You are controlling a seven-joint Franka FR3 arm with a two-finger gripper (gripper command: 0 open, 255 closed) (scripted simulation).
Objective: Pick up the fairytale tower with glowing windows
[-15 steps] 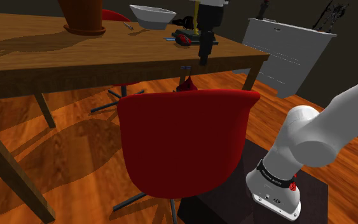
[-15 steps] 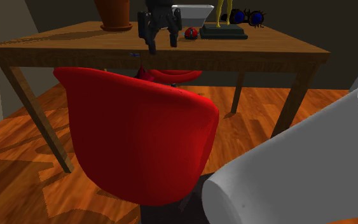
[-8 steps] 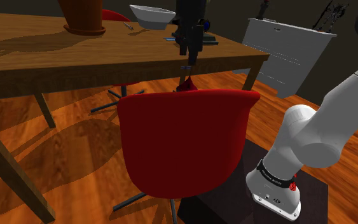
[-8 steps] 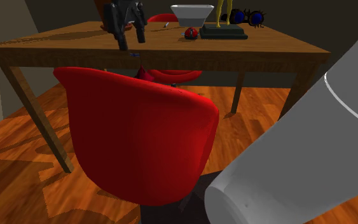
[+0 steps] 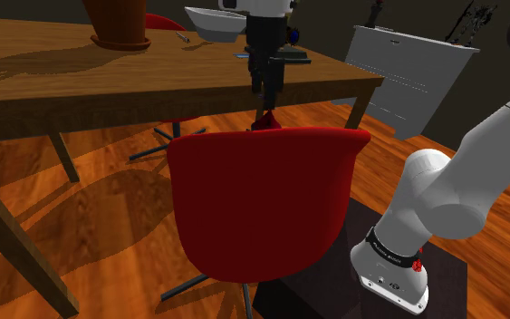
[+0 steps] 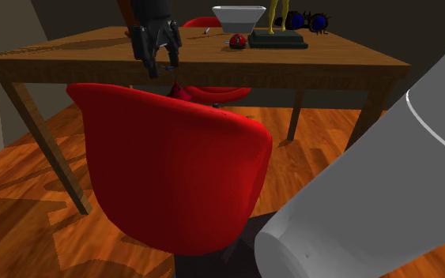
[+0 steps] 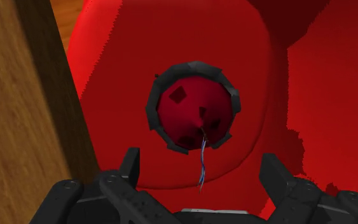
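Shoulder view, reading left to right: the brown pot (image 5: 117, 23) and white bowl (image 5: 216, 20) are sitting well back on the wooden tabletop (image 5: 108, 77), apart from the work. The gripper (image 5: 266, 88) is hanging fingers-down just off the tabletop's near edge, because the target is not lying on the tabletop. The fairytale tower (image 5: 264, 120) is standing lower down on the seat of the red chair (image 5: 262, 199), with its red peak poking above the chair back. The wrist view is looking straight down on it: a red domed roof with dark window patches, a dark grey ring around it, and a thin spire pointing up toward the hand. The gripper is open, its fingers standing apart and touching nothing. The tower's body below the roof is hidden; it is probably narrow. Judgement: this is the alignment step, and any descent is going to have to clear the tabletop edge, which is running close beside one finger.
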